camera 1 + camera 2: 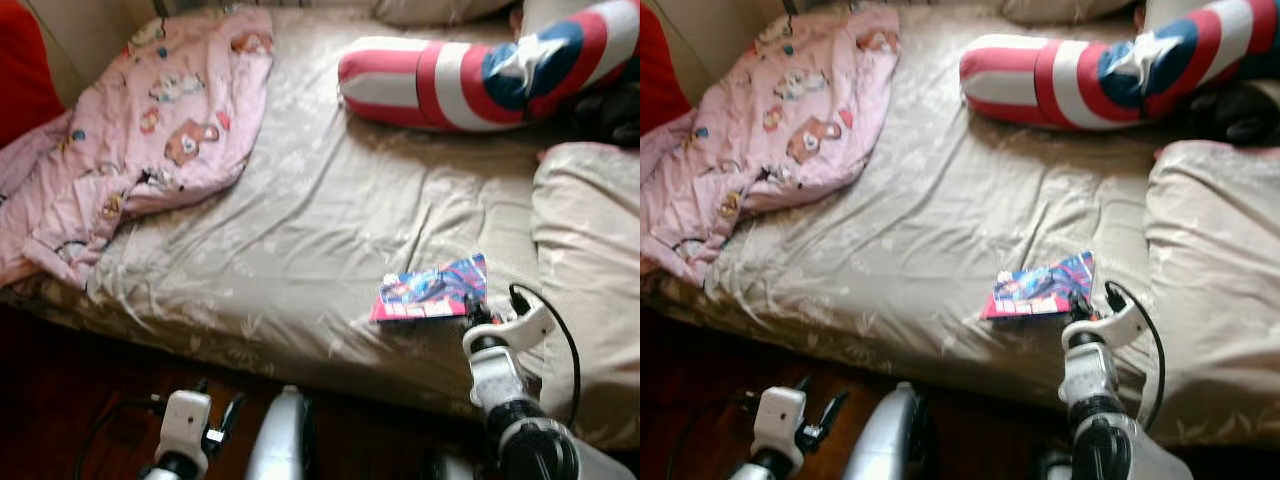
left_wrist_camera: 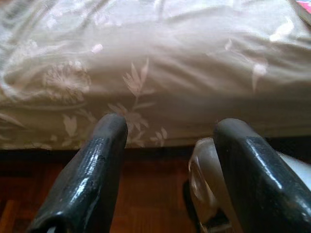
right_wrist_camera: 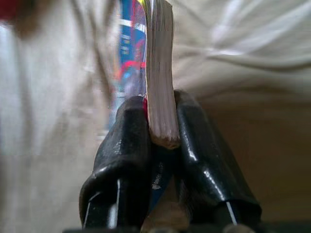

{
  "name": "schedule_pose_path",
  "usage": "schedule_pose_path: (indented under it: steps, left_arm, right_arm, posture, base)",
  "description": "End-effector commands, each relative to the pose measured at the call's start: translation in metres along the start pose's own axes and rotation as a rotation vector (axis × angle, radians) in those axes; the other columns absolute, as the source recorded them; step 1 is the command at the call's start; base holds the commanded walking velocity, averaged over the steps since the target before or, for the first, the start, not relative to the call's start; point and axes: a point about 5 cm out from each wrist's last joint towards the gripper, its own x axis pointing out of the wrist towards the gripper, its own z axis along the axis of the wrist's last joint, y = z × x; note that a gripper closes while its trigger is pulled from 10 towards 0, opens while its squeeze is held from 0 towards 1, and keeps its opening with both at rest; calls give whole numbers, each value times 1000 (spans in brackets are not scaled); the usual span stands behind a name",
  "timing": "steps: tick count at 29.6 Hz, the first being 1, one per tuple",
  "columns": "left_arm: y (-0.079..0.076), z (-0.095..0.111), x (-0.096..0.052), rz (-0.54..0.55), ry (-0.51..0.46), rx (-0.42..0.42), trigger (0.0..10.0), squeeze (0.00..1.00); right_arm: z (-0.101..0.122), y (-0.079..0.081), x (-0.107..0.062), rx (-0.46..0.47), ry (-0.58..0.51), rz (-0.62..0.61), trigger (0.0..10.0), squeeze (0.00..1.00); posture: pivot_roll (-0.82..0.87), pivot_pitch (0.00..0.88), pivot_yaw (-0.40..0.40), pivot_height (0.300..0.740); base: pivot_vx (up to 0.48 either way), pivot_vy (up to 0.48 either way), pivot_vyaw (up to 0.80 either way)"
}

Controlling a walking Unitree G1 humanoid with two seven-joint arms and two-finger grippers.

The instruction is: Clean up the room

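Book (image 1: 432, 288) with a colourful cover lies near the front edge of the bed (image 1: 300, 250), its corner pinched between my right gripper's (image 3: 160, 127) 2 fingers. That arm reaches up over the mattress edge. I hold my left gripper (image 2: 167, 133) low, fingers apart, before the bed's side. Pink blanket (image 1: 150, 130) and striped cushion (image 1: 470, 75) lie beyond.

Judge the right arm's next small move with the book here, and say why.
Probably a short lift straight up off the bed sheet. In the right wrist view the right end effector is shut on the book at its page edge, while the head view shows the book lying on the sheet near the bed's front edge. The left end effector hangs open, low before the bed.
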Motion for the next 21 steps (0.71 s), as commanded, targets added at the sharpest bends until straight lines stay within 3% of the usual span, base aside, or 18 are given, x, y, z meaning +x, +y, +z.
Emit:
schedule_pose_path:
  steps: [1,8,16,17,20,21]
  left_arm:
    - [0,-5,-8,-20,43,16,10000,0]
    - [-11,-6,-13,-49,68,13,10000,0]
    - [-16,-2,-11,-53,79,7,10000,0]
    - [-16,-1,-11,-52,79,8,10000,0]
    - [-16,0,-13,-49,79,13,10000,0]
    - [-16,2,-14,-46,79,17,10000,0]
  right_arm:
    - [-11,-13,-5,-52,62,-62,10000,0]
    - [-12,-27,-9,-129,93,-134,10000,0]
    - [-16,-34,-13,-150,105,-172,10000,0]
    - [-17,-37,-15,-136,99,-188,10000,0]
    - [-17,-43,-17,32,45,-236,10000,0]
    - [-17,-44,-17,142,17,-251,10000,0]
  posture:
    - [313,330,124,652]
    - [305,351,122,652]
    - [303,352,114,652]
    - [306,351,114,652]
    - [311,351,113,652]
    - [314,351,113,652]
  base:
    - [0,0,0]
    - [0,0,0]
    - [0,0,0]
    - [0,0,0]
    - [0,0,0]
    - [0,0,0]
